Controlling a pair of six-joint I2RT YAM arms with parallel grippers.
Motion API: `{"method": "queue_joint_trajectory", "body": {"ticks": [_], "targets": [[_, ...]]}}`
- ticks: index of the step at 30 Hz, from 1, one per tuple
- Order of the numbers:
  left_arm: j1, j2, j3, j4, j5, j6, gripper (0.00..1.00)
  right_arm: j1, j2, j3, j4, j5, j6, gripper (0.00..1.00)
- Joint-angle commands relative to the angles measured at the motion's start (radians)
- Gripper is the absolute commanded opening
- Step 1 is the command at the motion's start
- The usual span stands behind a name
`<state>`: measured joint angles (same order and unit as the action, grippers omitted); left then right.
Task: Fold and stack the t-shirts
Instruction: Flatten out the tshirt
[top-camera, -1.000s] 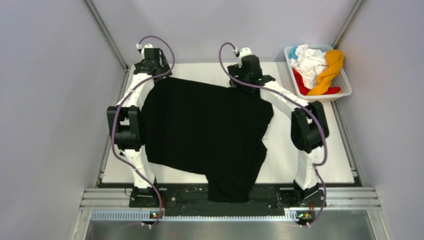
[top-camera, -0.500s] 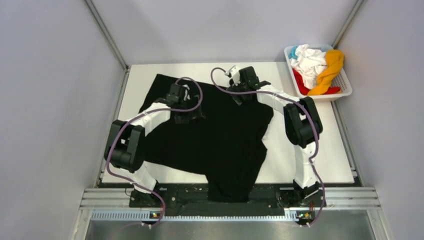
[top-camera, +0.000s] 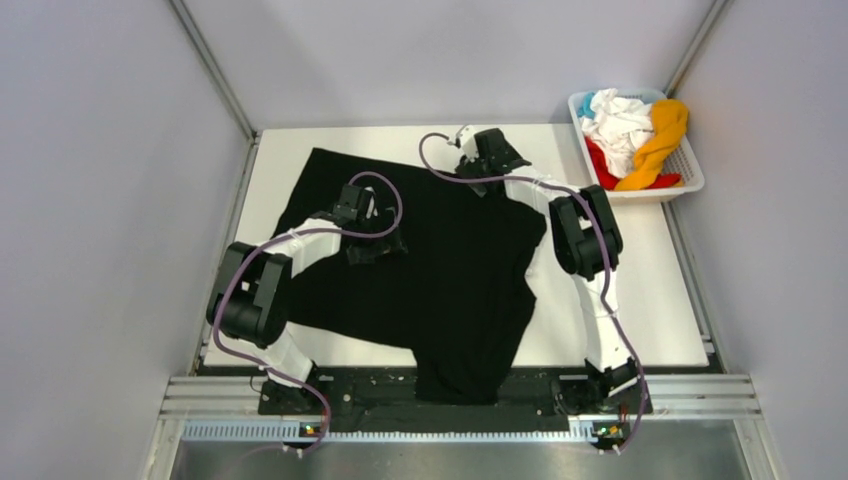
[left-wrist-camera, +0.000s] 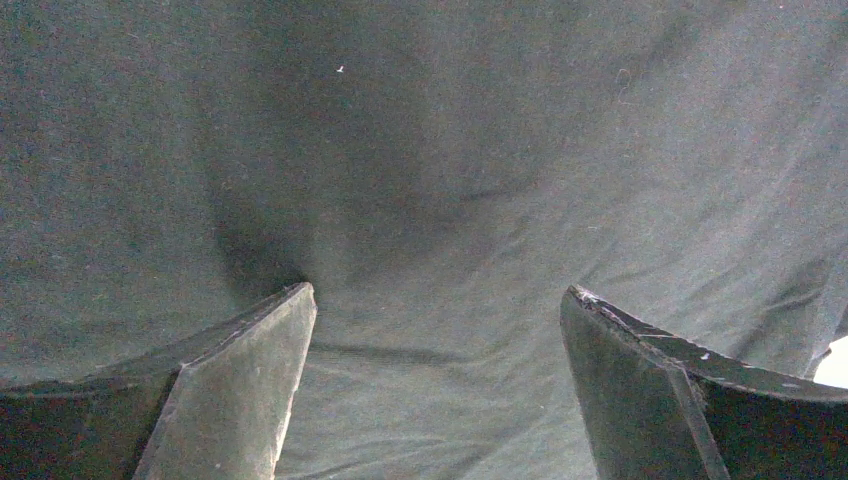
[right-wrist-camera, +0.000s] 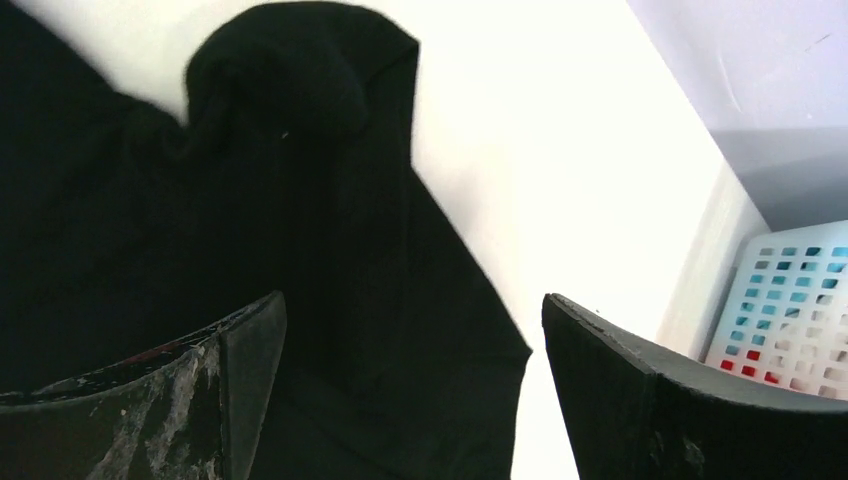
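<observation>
Black t-shirt (top-camera: 430, 280) lies spread and wrinkled across the bench (top-camera: 650, 300) centre, one flap draped off the 6 o'clock edge. The other t-shirts (top-camera: 625, 125) (white, orange-yellow, red, light blue) are bunched in the basket (top-camera: 690, 165) at 2 o'clock. Left hand (left-wrist-camera: 435, 300) hovers low over mid-shirt, fingers wide apart, holding nothing; right hand (right-wrist-camera: 412, 305) is over the bunched sleeve at the shirt's 1 o'clock corner, equally wide, empty. Cloth looks light, limp and grippy, so it's likely best pinched at hem or shoulder corners, not mid-panel.
</observation>
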<state>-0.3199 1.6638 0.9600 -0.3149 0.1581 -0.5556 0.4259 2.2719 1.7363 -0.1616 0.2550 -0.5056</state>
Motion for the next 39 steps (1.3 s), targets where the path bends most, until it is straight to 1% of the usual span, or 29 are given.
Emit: {"method": "queue_joint_trajectory", "body": {"ticks": [1, 3, 6, 11, 14, 16, 18, 19, 20, 22, 24, 27, 29, 31, 32, 35, 39], "targets": [[0.002, 0.063, -0.032, -0.048, -0.079, 0.015, 0.99, -0.027, 0.056, 0.067, 0.127, 0.077, -0.027, 0.97], [0.001, 0.072, -0.035, -0.055, -0.082, 0.034, 0.99, -0.038, 0.070, 0.074, 0.151, 0.097, -0.030, 0.97], [0.003, 0.078, -0.027, -0.085, -0.120, 0.049, 0.99, -0.062, 0.086, 0.091, 0.191, 0.075, -0.026, 0.98], [0.005, 0.083, -0.026, -0.086, -0.120, 0.057, 0.99, -0.103, 0.162, 0.199, 0.250, 0.092, 0.005, 0.98], [0.005, 0.087, -0.024, -0.081, -0.111, 0.059, 0.99, -0.124, 0.249, 0.361, 0.299, 0.113, 0.061, 0.98], [0.004, 0.087, -0.021, -0.080, -0.107, 0.056, 0.99, -0.135, 0.326, 0.513, 0.289, 0.126, 0.108, 0.98], [0.004, 0.084, -0.016, -0.082, -0.100, 0.052, 0.99, -0.140, 0.397, 0.684, 0.188, 0.118, 0.158, 0.99], [0.004, 0.079, -0.013, -0.083, -0.098, 0.049, 0.99, -0.141, 0.417, 0.742, 0.115, 0.109, 0.189, 0.99], [0.004, 0.073, -0.012, -0.082, -0.093, 0.046, 0.99, -0.139, 0.414, 0.761, 0.052, 0.084, 0.223, 0.99], [0.004, 0.053, -0.010, -0.072, -0.080, 0.035, 0.99, -0.138, 0.329, 0.676, -0.026, -0.003, 0.300, 0.98], [0.004, 0.030, -0.007, -0.056, -0.062, 0.024, 0.99, -0.136, 0.155, 0.484, -0.043, -0.065, 0.372, 0.98], [0.004, -0.005, 0.018, -0.051, -0.049, 0.006, 0.99, -0.129, -0.095, 0.193, -0.068, -0.097, 0.524, 0.98], [0.005, -0.029, 0.038, -0.048, -0.062, -0.005, 0.99, -0.117, -0.254, -0.005, -0.093, -0.117, 0.659, 0.98], [0.005, -0.047, 0.065, -0.071, -0.090, -0.015, 0.99, -0.095, -0.400, -0.240, -0.099, -0.161, 0.769, 0.98], [0.004, -0.056, 0.073, -0.077, -0.101, -0.015, 0.99, -0.072, -0.467, -0.332, -0.101, -0.164, 0.812, 0.98], [0.008, -0.084, 0.083, -0.086, -0.145, -0.007, 0.99, 0.025, -0.621, -0.526, -0.138, -0.155, 0.872, 0.98], [0.028, -0.100, 0.086, -0.113, -0.235, 0.001, 0.99, 0.118, -0.748, -0.707, -0.158, -0.183, 0.997, 0.97]]}}
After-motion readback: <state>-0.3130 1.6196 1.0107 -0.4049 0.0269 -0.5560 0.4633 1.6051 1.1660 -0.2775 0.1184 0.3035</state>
